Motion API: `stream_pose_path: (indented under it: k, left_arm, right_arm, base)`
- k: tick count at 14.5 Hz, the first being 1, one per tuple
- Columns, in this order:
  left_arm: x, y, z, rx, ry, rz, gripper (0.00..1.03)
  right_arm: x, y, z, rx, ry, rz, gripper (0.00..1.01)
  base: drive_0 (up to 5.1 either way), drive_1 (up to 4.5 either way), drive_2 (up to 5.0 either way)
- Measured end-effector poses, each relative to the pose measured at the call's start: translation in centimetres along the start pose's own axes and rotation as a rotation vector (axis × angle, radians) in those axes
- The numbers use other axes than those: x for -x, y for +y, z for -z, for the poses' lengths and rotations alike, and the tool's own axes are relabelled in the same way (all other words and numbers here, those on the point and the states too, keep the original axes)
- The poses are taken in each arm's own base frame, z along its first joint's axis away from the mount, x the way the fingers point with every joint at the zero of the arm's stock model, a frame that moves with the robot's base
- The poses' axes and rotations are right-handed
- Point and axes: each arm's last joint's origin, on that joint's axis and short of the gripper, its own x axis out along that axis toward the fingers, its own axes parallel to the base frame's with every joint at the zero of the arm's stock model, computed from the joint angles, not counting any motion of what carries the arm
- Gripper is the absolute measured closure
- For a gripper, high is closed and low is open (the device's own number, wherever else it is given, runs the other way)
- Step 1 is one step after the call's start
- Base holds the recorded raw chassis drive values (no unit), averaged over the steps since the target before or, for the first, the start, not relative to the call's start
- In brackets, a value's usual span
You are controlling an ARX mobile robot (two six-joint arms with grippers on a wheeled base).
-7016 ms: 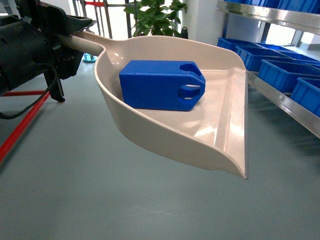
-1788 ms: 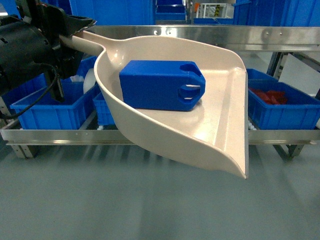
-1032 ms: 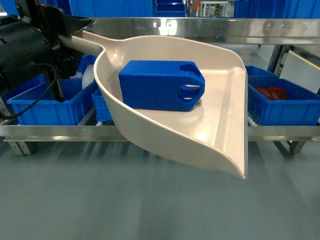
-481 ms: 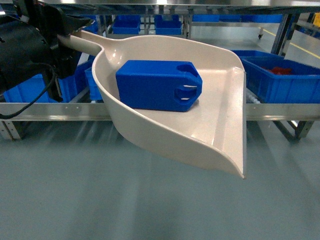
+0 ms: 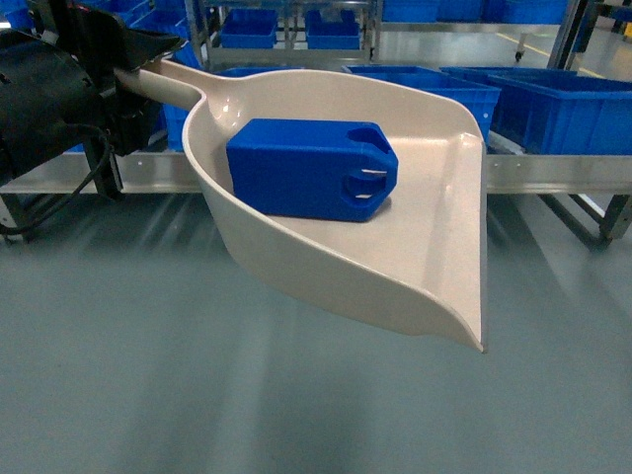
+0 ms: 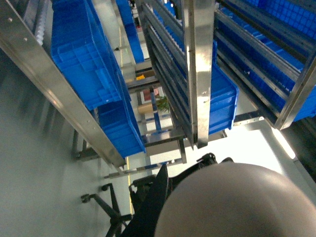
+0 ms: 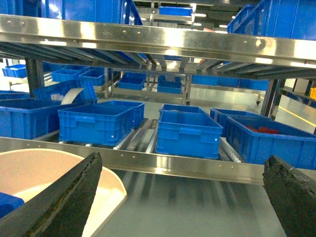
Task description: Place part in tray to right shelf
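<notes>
left gripper [image 5: 138,69] grips tray [image 5: 434,267] (part [image 5: 311,168] inside)

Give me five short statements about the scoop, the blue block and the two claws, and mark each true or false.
1. The blue part lies inside the beige tray. True.
2. The tray rests on the floor. False: it hangs in the air, held by its handle at the left claw.
3. The right claw is shut on the part. False: its fingers stand wide apart with nothing between them.
4. Blue crates sit on the steel shelf ahead. True.
5. The part's end with the slot cutouts points toward the tray's handle. False: it faces the tray's flat front lip.
</notes>
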Motion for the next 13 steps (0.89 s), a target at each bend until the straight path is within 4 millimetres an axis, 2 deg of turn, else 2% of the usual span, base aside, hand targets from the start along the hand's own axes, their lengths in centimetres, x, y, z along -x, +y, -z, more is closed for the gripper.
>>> stream_pose_path:
  k: [13]
  left_arm:
    - [0.0,-0.06,-0.01,-0.001,-0.002,0.005,0.91]
  right_arm:
    - [0.02,-0.01,-0.08,-0.002,-0.007,0.001,0.03]
  base:
    - [0.0,0.0,0.0]
